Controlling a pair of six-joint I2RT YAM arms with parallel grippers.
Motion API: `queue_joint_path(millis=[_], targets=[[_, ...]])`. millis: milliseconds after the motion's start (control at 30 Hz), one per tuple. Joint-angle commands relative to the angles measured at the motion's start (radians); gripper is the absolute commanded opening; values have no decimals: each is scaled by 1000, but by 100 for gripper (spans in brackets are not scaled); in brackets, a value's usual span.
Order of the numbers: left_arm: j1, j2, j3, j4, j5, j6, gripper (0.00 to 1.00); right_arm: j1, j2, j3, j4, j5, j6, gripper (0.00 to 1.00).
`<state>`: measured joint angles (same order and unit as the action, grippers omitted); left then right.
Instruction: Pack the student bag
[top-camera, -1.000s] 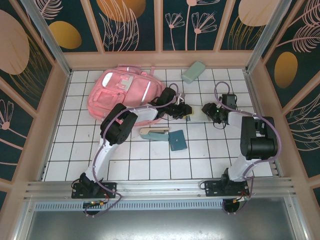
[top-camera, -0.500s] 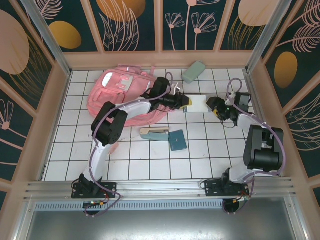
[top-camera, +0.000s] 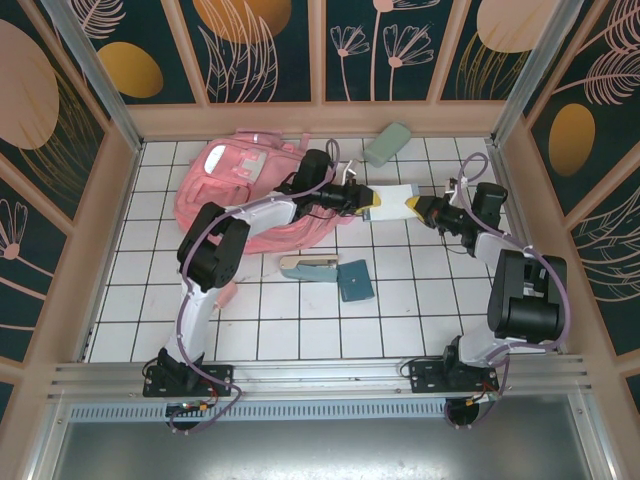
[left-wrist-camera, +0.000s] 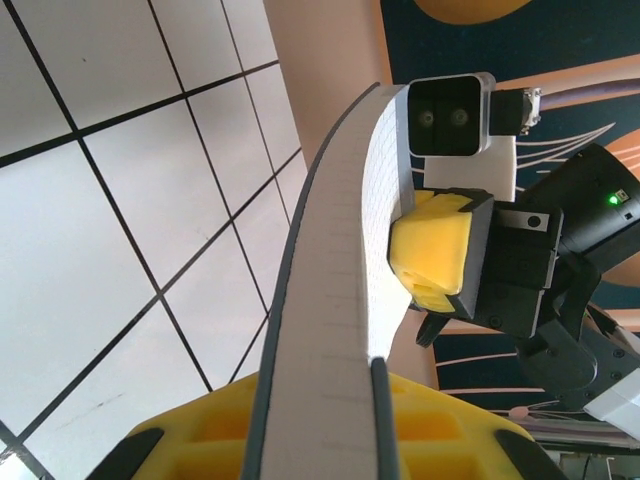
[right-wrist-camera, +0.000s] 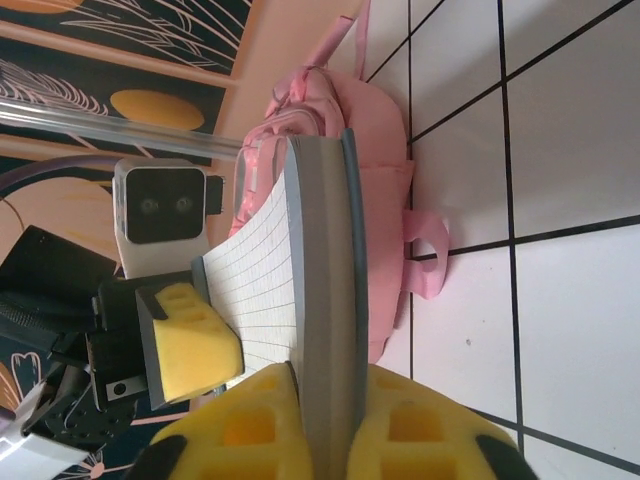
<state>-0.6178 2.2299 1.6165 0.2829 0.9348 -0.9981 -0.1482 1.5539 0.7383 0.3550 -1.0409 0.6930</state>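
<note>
notebook (top-camera: 392, 201) held two-handed near the table's (top-camera: 300, 320) far edge
i see left gripper (top-camera: 370, 204) and right gripper (top-camera: 414, 207) each clamped on it; opposing pulls could tear it.

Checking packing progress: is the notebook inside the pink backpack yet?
Out: the notebook is held between the left gripper and right gripper, beside the backpack.

**A Fenced Robot Test Cell**

This was a robotics lab rig. A white, black-gridded counter (top-camera: 130, 290) was walled at its far edge and both sides by peach-framed panels (top-camera: 260, 50) painted with leaves. Along its near edge an aluminium rail (top-camera: 320, 372) carried the left arm (top-camera: 192, 318) and right arm (top-camera: 522, 290), bolted down.
</note>
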Motion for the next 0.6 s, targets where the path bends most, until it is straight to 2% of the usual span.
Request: queue_joint_path(millis=[0, 33, 133, 267, 433, 567], targets=[[4, -64, 25, -51, -24, 85, 30, -4, -7, -18, 19, 0, -3, 0], [10, -70, 38, -110, -53, 124, 38, -6, -12, -20, 16, 6, -2, 0], [24, -94, 103, -341, -199, 285, 48, -5, -27, -24, 10, 21, -1, 0], [35, -122, 189, -588, -472, 450, 50, -5, -46, -28, -1, 48, -2, 0], [37, -142, 245, -787, -908, 593, 52, 4, -58, -43, 6, 71, 6, 0], [37, -135, 239, -850, -1098, 665, 53, 18, -54, -53, 16, 79, 13, 0]])
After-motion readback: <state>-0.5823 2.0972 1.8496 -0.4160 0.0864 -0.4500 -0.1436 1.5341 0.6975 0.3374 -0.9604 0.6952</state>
